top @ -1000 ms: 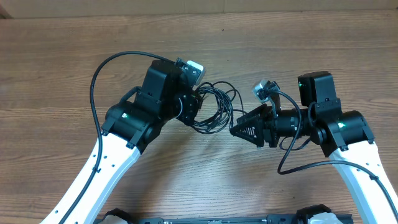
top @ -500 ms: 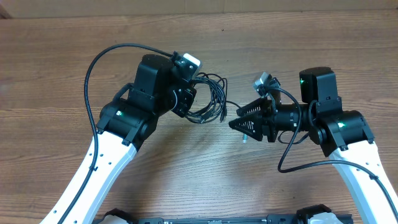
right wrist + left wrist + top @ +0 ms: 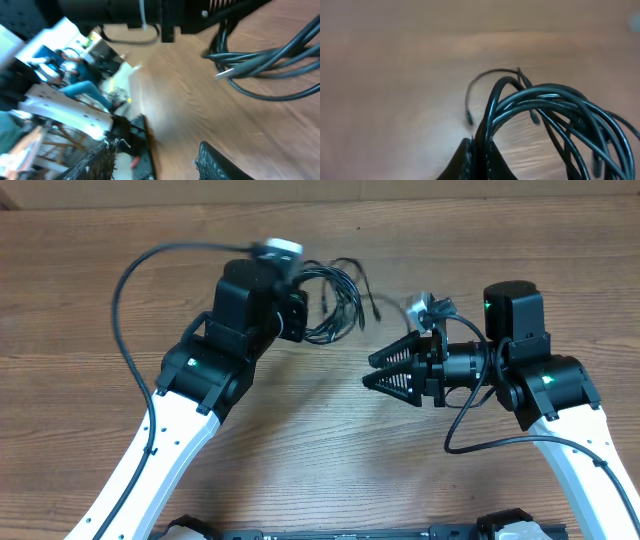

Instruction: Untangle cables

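**Right wrist view, contents**

1. Right gripper (image 3: 160,162): 2 dark ribbed fingers (image 3: 220,160) at the lower edge. The jaws stand apart with bare wood in the gap and nothing gripped.
2. Table (image 3: 190,110): brown wood grain, blurred, covering the ground ahead of the jaws.
3. Cables (image 3: 270,57): several black loops in 1 bunch, ahead of the jaws and off toward the view's right side, well apart from both fingers.
4. Plug (image 3: 226,73): 1 pale metallic tip jutting from the bunch toward the jaws' centre line.
5. Black housing (image 3: 125,10): far ahead of the jaws, along the top edge.
6. Background clutter (image 3: 55,90): beyond the other finger, white and blue shapes too blurred to identify.
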`<action>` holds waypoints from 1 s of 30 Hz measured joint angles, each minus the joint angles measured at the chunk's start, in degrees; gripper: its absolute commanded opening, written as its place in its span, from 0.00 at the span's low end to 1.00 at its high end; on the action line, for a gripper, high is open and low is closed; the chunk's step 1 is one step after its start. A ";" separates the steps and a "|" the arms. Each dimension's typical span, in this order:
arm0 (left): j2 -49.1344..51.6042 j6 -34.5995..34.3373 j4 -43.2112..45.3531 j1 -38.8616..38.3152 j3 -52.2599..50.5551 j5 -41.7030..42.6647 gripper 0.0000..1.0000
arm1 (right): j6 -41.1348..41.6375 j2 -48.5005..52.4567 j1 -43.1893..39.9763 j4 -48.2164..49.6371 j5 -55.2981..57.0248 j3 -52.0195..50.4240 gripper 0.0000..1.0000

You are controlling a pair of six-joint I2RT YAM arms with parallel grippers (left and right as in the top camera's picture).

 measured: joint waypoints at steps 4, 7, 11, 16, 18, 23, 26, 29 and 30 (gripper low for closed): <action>0.00 -29.64 -7.93 0.00 0.00 -3.43 0.04 | 8.00 0.00 0.00 2.62 -1.03 0.00 0.49; 0.00 -47.56 -12.61 0.00 0.00 -4.02 0.04 | 16.96 0.00 0.00 4.28 1.09 0.00 0.40; 0.02 -65.02 -16.96 0.00 0.00 -3.54 0.04 | 28.11 0.00 1.05 4.42 8.96 0.00 0.40; 0.76 -77.42 -17.68 -0.22 0.00 -2.23 0.04 | 35.08 0.07 8.04 4.37 24.65 0.00 0.38; 1.44 -79.80 -17.64 -0.52 0.00 -1.99 0.05 | 36.85 0.28 10.97 4.37 31.41 0.00 0.37; 2.71 -82.55 -17.75 -1.62 0.00 -1.62 0.04 | 40.65 2.29 15.58 8.63 42.69 0.00 0.37; 2.80 -83.38 -18.23 -1.81 0.00 -1.64 0.05 | 41.62 4.00 17.29 11.69 45.40 0.00 0.37; 2.80 -83.60 -18.51 -1.81 0.00 -1.62 0.05 | 42.05 5.11 18.45 14.21 46.62 0.00 0.37; 2.80 -83.73 -18.51 -1.81 0.00 -1.62 0.05 | 42.12 5.27 18.78 15.15 46.99 0.00 0.37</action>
